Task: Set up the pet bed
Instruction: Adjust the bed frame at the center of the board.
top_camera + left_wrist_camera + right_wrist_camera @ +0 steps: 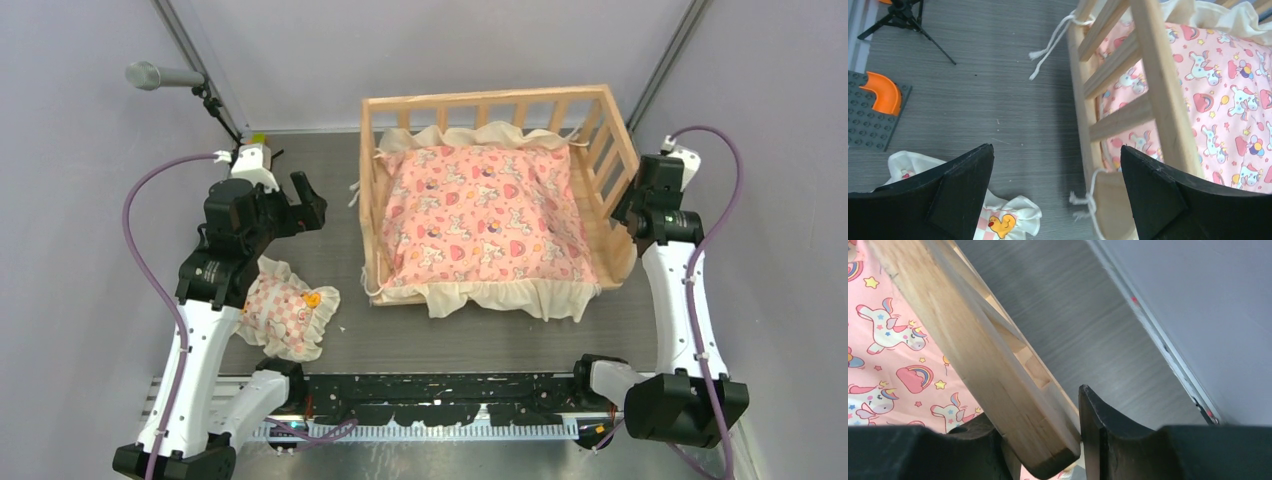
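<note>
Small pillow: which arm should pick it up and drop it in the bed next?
Left, likely. The left gripper is wide open and empty, and the small pillow lies just beside it. The right gripper straddles a side rail of the pet bed, across the bed from that pillow.

The top camera looked down on the whole table (480,340) from high at its near edge, while both wrist cameras looked closely at the pet bed (485,97) rails.
</note>
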Controlling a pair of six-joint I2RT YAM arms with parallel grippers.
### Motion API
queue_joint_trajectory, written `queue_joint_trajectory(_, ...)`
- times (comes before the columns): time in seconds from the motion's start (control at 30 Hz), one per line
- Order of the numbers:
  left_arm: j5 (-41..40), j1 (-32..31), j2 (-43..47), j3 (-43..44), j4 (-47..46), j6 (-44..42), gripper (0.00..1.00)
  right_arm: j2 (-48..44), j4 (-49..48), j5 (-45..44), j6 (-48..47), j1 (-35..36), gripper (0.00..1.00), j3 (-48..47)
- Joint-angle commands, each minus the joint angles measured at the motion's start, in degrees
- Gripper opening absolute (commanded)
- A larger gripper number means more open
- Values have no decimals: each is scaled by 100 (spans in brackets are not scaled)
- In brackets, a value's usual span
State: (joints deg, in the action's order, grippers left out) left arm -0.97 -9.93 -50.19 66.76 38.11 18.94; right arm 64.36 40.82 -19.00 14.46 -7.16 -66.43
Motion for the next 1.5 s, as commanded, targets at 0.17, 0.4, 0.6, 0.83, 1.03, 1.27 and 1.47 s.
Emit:
queue_joint_trajectory(0.17, 352, -140, 214, -59, -93, 93, 100, -651, 301, -983, 2417, -1019, 0, -63)
queue_joint_trajectory(0.4, 430, -218, 197, -192, -62, 34, 100, -1377, -651, 599, 2363, 80, 0, 445)
queue_joint_trajectory(0.6, 548, -222, 369, -360, -71, -51, 100, -1919, -1443, 1971, 1706, 1513, 0, 978)
queue_joint_trajectory(0.83, 634, -225, 526, -520, -73, -29, 100, -2419, -1884, 2411, 2359, 2590, 0, 1661)
queue_joint_trajectory(1.03, 998, -233, 561, -653, -122, 259, 100, -2305, -2355, 1315, 2669, 4238, 0, 1779)
queue_joint_trajectory(1.27, 1197, -442, 777, -920, -167, 275, 97, -879, -2568, -1211, 2188, 6980, 1, 1051)
queue_joint_trajectory(1.47, 1291, -1188, 1097, -1527, -215, 513, 84, -341, -2428, -2024, 2379, 7399, 19, 780)
